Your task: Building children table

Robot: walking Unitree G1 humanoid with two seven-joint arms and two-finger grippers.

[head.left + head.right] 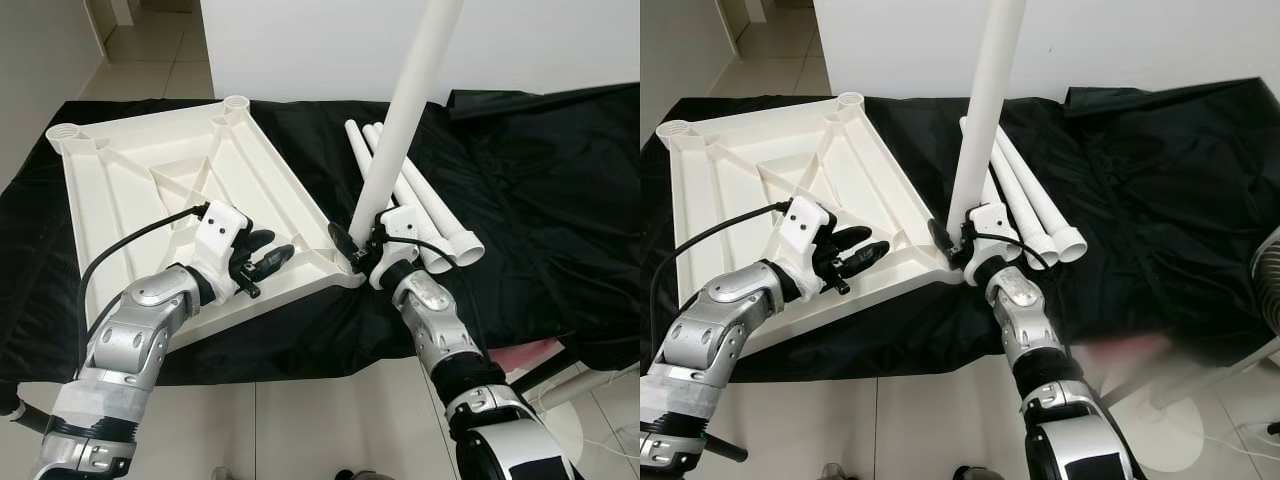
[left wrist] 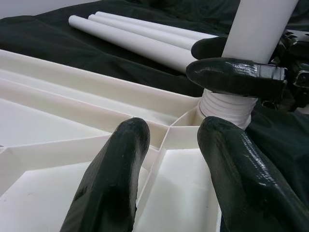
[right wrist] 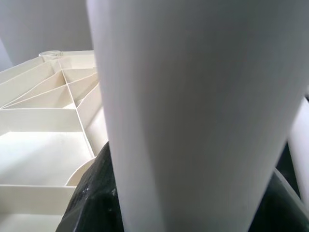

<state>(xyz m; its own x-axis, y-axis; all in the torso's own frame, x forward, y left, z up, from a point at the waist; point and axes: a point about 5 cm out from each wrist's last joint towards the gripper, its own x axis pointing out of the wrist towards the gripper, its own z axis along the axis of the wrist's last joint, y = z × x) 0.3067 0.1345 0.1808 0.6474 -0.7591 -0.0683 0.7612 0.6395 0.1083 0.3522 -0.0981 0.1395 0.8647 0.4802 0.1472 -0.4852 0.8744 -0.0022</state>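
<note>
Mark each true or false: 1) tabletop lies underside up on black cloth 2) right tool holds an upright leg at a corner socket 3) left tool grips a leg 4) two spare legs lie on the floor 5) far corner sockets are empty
1) The tabletop lies ribbed side up on the black cloth. True.
2) The right tool holds the upright leg at the near corner socket. True.
3) False: the left tool is open over the tabletop, holding nothing.
4) False: three spare legs lie on the cloth.
5) True: both far sockets are empty.
</note>
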